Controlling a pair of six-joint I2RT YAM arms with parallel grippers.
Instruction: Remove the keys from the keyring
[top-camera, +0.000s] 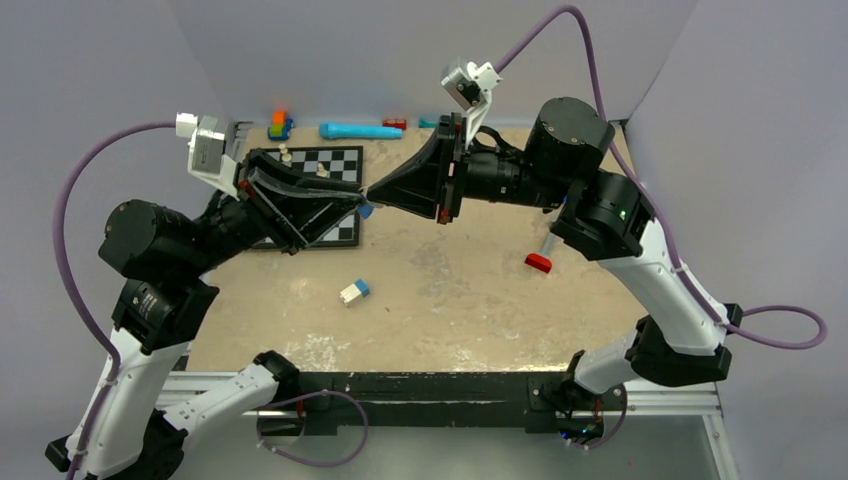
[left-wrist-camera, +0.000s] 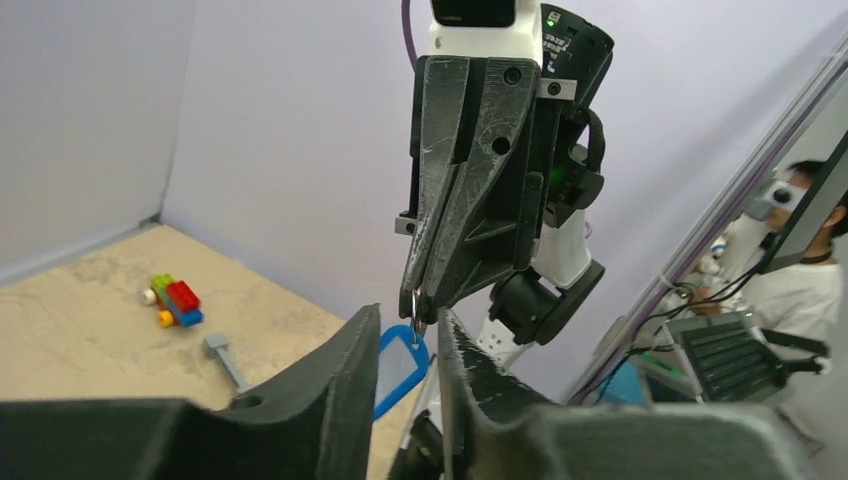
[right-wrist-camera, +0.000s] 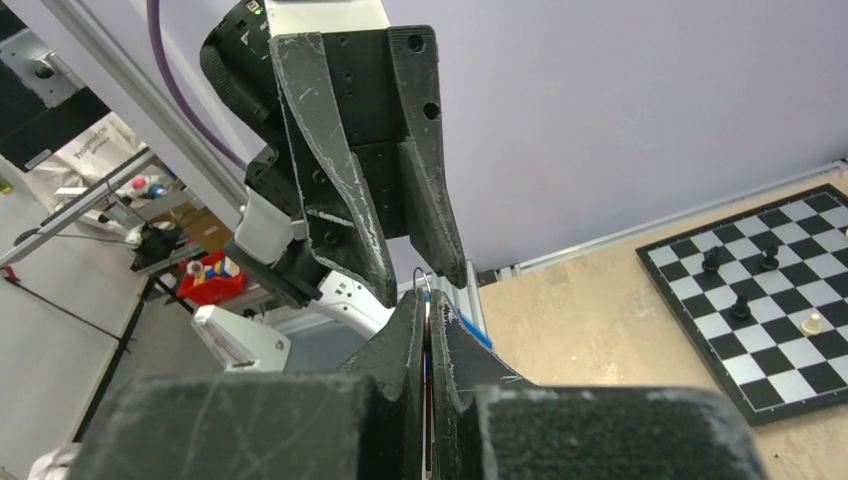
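Observation:
My two grippers meet tip to tip above the middle of the table. My right gripper (top-camera: 374, 197) (right-wrist-camera: 427, 300) is shut on a thin wire keyring (right-wrist-camera: 424, 277) (left-wrist-camera: 416, 304). A blue plastic-rimmed key head with a pale window (left-wrist-camera: 400, 365) hangs from the ring and shows as a blue speck from above (top-camera: 366, 211). My left gripper (top-camera: 360, 201) (left-wrist-camera: 408, 318) is open, one finger on each side of the blue piece, not pressing it. The plain silver key is not visible.
A chessboard (top-camera: 330, 165) with a few pieces lies behind the left arm. A white-and-blue block (top-camera: 354, 291) and a red piece (top-camera: 538, 262) lie on the table. A long blue object (top-camera: 358, 130) and a brick stack (top-camera: 280, 125) lie by the back wall. A small grey piece (left-wrist-camera: 225, 358) lies near coloured bricks (left-wrist-camera: 175, 300).

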